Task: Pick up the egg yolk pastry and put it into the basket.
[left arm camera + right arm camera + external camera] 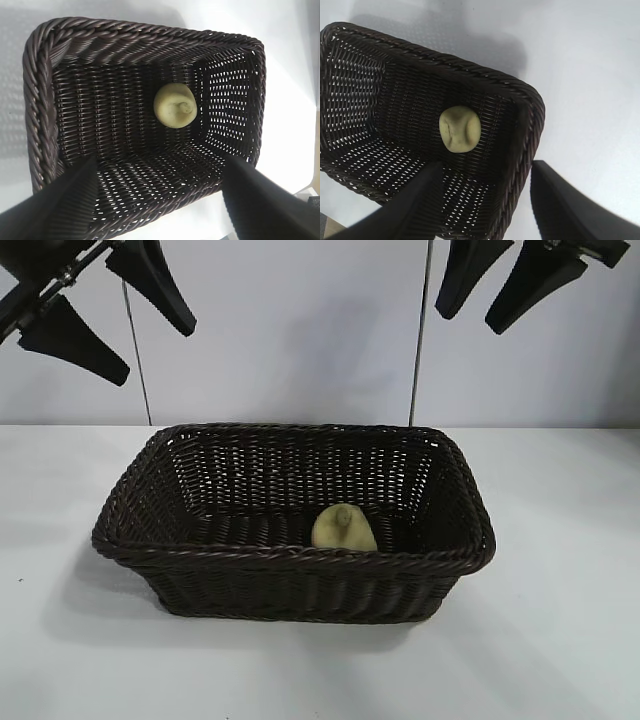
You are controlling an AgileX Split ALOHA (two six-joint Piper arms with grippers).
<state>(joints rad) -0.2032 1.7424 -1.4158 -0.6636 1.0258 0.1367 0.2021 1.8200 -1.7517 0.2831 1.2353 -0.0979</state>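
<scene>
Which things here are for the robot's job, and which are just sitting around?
For the job:
- egg yolk pastry, already lying inside the basket
- basket
- left gripper and right gripper, both open, up above the basket

Just there:
- white table

No readable text, labels, brands, numbers or signs anywhere. Dark brown woven wicker basket (300, 565): plain weave, unmarked. Small pale yellow dome-shaped pastry (344, 529) (only a crease on top): unmarked. White table (560, 640): unmarked.
</scene>
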